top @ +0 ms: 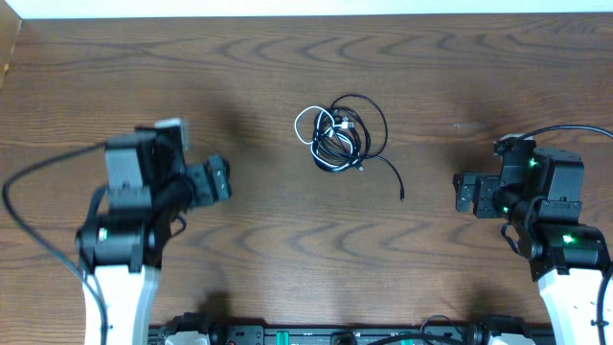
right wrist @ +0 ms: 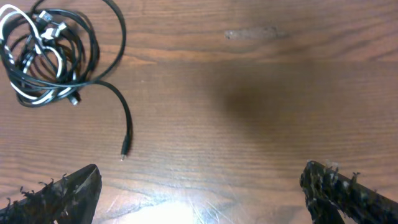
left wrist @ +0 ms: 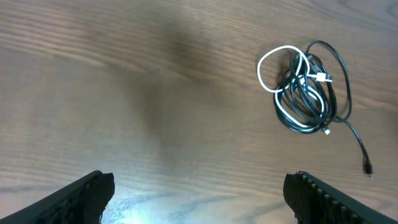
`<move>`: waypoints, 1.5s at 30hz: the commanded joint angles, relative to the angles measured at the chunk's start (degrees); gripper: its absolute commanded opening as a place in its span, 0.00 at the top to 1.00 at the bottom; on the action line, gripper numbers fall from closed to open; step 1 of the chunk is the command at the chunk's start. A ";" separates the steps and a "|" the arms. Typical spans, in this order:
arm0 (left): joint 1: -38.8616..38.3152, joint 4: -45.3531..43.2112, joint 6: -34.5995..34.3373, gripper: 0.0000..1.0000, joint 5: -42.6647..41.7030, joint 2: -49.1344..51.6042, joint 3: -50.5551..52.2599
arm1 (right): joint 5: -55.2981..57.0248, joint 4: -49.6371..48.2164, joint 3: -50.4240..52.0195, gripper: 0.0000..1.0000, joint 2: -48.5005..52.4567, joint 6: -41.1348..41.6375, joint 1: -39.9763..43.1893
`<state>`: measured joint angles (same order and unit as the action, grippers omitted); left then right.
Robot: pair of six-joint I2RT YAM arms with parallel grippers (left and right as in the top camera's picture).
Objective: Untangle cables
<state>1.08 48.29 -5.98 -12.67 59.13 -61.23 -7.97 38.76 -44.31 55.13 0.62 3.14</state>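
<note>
The cables (top: 340,134) lie in one small knotted heap near the middle of the wood table (top: 239,57), between the two arms and well apart from both. They are thin black cords and one white cord (left wrist: 259,67) wound in round loops, and one black tail (right wrist: 129,121) with a little plug trails toward the right gripper (top: 462,194). The left gripper (top: 220,180) and the right one both have their jaws spread wide with nothing in them, and a thick black wire (top: 29,216) curls beside the left arm (top: 120,240).
</note>
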 commanded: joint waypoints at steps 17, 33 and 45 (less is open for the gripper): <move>-15.65 -15.58 -6.56 0.07 2.14 16.37 -7.32 | 1.40 0.24 -1.16 0.01 0.28 1.25 -0.35; -23.28 -28.96 -13.22 0.12 7.78 34.47 -7.32 | 1.38 0.48 -1.16 0.01 0.28 1.27 -0.35; -27.87 -36.70 -28.04 0.16 10.80 47.01 -7.32 | 0.92 0.57 -1.14 0.01 0.28 1.27 -0.35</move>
<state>-26.02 11.92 -27.92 -4.86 103.48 -67.37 -6.79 39.20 -44.31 55.18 1.08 3.14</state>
